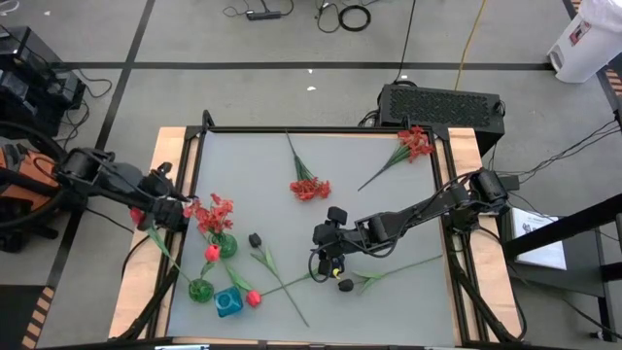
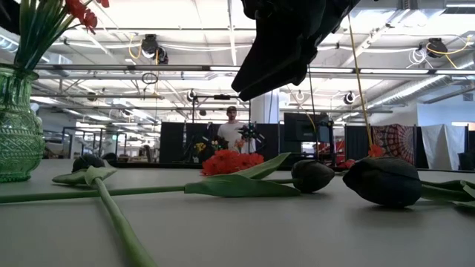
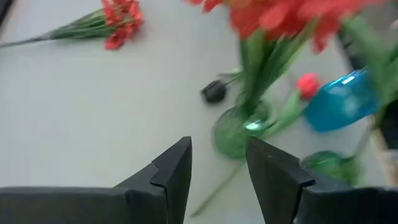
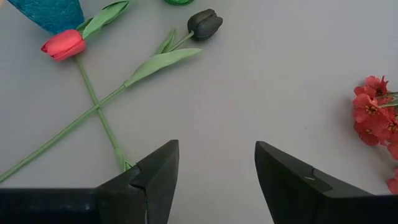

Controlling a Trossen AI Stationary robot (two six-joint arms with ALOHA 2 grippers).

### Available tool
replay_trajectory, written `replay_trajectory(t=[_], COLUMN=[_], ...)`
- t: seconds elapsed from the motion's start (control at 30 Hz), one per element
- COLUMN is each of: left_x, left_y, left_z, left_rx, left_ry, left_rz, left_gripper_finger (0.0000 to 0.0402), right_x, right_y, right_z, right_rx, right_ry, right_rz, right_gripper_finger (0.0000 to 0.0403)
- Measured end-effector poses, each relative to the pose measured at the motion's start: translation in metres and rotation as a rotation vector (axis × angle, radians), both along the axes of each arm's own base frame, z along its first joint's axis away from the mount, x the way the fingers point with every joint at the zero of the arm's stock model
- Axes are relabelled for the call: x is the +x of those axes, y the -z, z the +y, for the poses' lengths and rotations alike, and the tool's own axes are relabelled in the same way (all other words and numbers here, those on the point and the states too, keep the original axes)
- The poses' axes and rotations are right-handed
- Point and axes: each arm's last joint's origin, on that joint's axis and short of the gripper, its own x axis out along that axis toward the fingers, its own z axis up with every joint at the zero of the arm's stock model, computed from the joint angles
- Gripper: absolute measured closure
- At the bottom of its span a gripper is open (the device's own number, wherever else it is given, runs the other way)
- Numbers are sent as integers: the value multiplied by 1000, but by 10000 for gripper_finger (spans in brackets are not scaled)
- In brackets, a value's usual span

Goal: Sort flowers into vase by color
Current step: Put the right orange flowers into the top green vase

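Frilly red blooms [image 1: 214, 212] stand in a green vase [image 1: 224, 245]. A red tulip bud [image 1: 211, 253] rises from a second green vase [image 1: 201, 289], beside a blue vase [image 1: 228, 303]. On the table lie a red tulip [image 1: 254, 297], black buds [image 1: 255, 239] [image 1: 345, 286] and two frilly red flowers [image 1: 309, 187] [image 1: 416, 143]. My left gripper [image 3: 217, 149] hangs open just left of the vases [image 1: 185, 209], nothing between its fingers. My right gripper [image 4: 214, 171] is open above the table's middle [image 1: 330, 255], over crossed green stems [image 4: 99, 112].
A raised frame [image 1: 321, 129] borders the grey table. A black box [image 1: 442, 102] sits behind the far edge. In the low view a person [image 2: 231, 133] stands far off in the room. Bare table surface lies between the far flowers and the left edge.
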Motion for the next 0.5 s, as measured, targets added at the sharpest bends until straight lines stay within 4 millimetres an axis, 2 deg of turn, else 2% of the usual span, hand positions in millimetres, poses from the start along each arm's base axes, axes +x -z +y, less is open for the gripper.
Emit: replay_trajectory(t=[0.5], left_x=[1], left_y=[-1], left_z=[8], left_rx=[251], left_ry=[-148], left_rz=[-61], left_gripper_finger=[244], right_x=[0], right_y=[0], right_z=[0], right_rx=[0], right_ry=[0], right_rz=[0], right_gripper_finger=[200])
